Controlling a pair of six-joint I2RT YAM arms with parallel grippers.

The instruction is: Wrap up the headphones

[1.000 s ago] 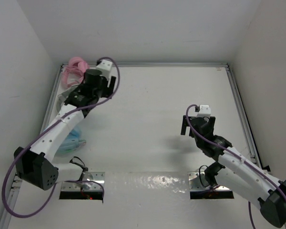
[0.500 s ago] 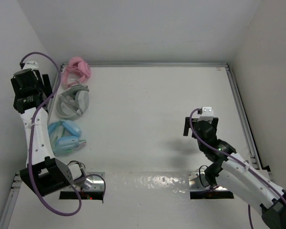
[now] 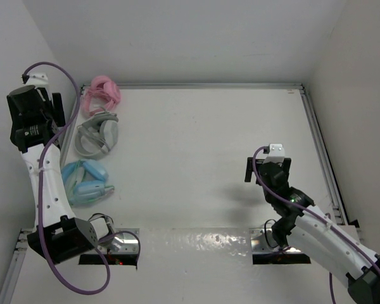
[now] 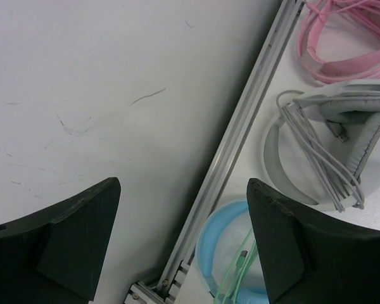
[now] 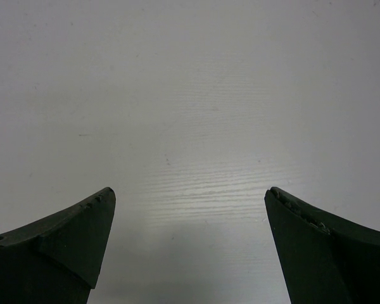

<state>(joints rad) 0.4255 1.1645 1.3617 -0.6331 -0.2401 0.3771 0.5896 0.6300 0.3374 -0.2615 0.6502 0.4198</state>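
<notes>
The light blue headphones lie at the table's left edge, near side, with their pale green cable bunched on them. The left wrist view shows the blue headband and part of the cable at the bottom. My left gripper is open and empty, raised high against the left wall, above and left of the headphones; in its own view the jaws stand wide apart. My right gripper is open and empty over bare table at the right.
Grey-white headphones with a wrapped cable lie just beyond the blue ones, also in the left wrist view. Pink headphones lie in the far left corner. A metal rail runs along the table's left edge by the wall.
My left arm has swung from over the far-left headphones out to the left wall and risen, uncovering all three headphones. My right gripper has stayed almost where it was.
</notes>
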